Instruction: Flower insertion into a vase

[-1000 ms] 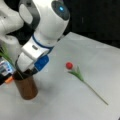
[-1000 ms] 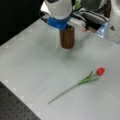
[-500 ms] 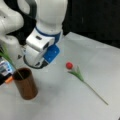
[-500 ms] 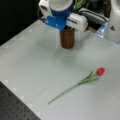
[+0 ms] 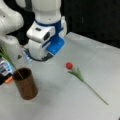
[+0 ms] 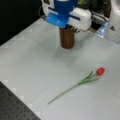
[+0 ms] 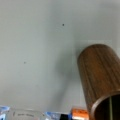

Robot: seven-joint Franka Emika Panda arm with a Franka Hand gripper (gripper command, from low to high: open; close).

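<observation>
Vase upright at lower left in a front view, green stem already standing in it, while a red-headed flower lies flat on the white table at centre right, apart from the vase; gripper visible, holding nothing, though whether it is open cannot be told.

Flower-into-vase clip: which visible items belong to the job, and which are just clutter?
Job:
- reddish-brown cylindrical vase, a green stem already in it
- red tulip with long green stem, lying on the white table

Clutter:
- blue-and-orange items behind the vase

Gripper visible.
</observation>
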